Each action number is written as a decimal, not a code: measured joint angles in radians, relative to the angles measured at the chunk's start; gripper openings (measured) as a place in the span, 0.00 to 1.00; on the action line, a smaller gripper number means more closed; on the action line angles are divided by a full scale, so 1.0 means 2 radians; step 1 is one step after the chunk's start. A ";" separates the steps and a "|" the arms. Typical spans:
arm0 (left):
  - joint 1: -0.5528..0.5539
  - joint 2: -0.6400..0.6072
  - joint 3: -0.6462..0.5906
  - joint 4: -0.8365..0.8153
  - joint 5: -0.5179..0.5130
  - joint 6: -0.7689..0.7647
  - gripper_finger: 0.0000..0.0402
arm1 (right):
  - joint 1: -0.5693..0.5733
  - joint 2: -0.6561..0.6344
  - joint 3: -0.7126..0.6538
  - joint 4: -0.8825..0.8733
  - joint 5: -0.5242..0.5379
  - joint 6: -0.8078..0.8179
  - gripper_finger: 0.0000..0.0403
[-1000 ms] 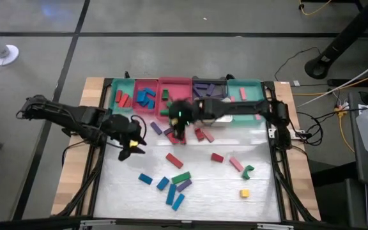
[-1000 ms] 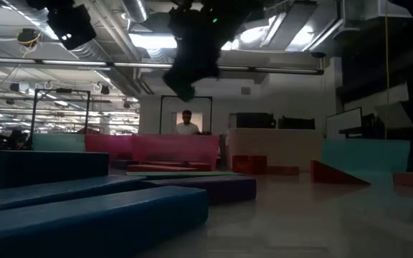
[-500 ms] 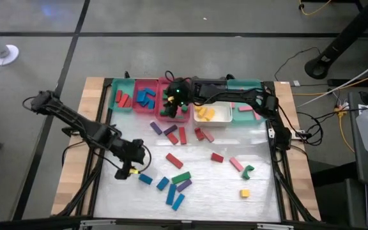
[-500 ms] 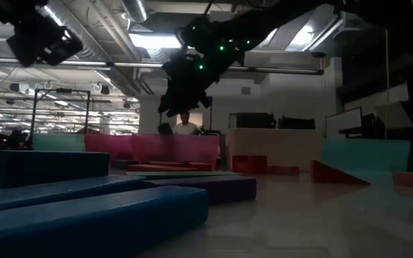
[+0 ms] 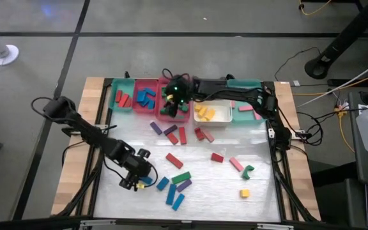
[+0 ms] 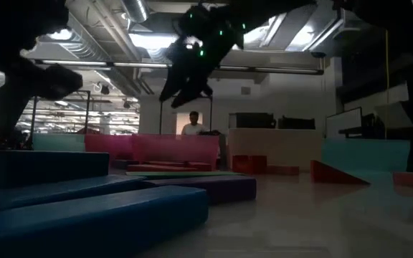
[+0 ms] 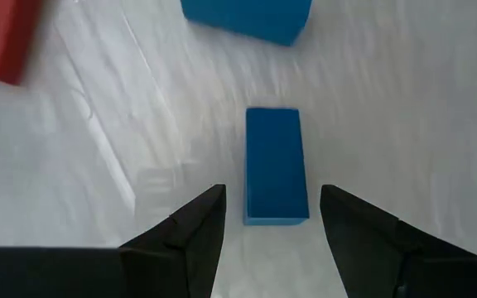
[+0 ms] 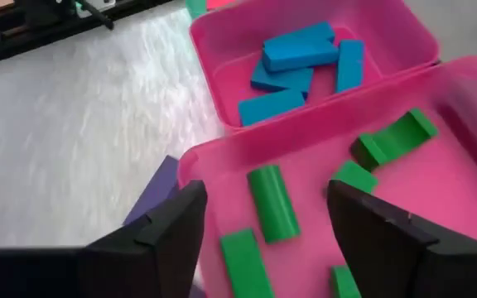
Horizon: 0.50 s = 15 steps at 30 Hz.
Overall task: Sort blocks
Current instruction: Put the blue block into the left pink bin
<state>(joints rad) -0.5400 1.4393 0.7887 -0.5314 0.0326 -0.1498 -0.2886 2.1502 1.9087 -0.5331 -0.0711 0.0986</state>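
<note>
Roughly half done, I'd say: the trays point(image 5: 125, 83) hold sorted blocks point(image 8: 298, 59), over a dozen lie loose in front, the right gripper point(image 8: 263, 217) gapes empty above the greens, the left gripper point(image 7: 272, 217) straddles a blue bar point(image 7: 275, 164), unclenched.

The left arm is stretched from the table's left edge toward the near middle, and its wrist is bent downward. The left gripper point(image 5: 137, 179) is held low over the table surface, with its two dark fingers point(image 7: 190, 234) spread apart and nothing clamped between them. The right arm is reached from the right side across the far edge of the table. The right gripper point(image 5: 171, 100) is held raised there, pointed down, with its fingers point(image 8: 166, 232) parted and empty.
</note>
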 joint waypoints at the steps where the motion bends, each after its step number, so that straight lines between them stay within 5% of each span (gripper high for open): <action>1: -0.001 0.006 0.000 0.001 0.000 0.002 0.46 | 0.000 0.000 0.019 -0.025 0.000 0.000 0.63; 12: -0.002 0.079 0.001 0.039 -0.002 0.006 0.46 | 0.004 0.000 0.224 -0.245 -0.036 0.016 0.63; 15: -0.002 0.088 0.002 0.038 -0.012 0.014 0.46 | 0.011 -0.025 0.209 -0.248 -0.059 0.060 0.63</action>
<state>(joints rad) -0.5434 1.6160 0.7936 -0.4549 0.0092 -0.1213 -0.2671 2.0997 2.3257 -1.0291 -0.1896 0.2184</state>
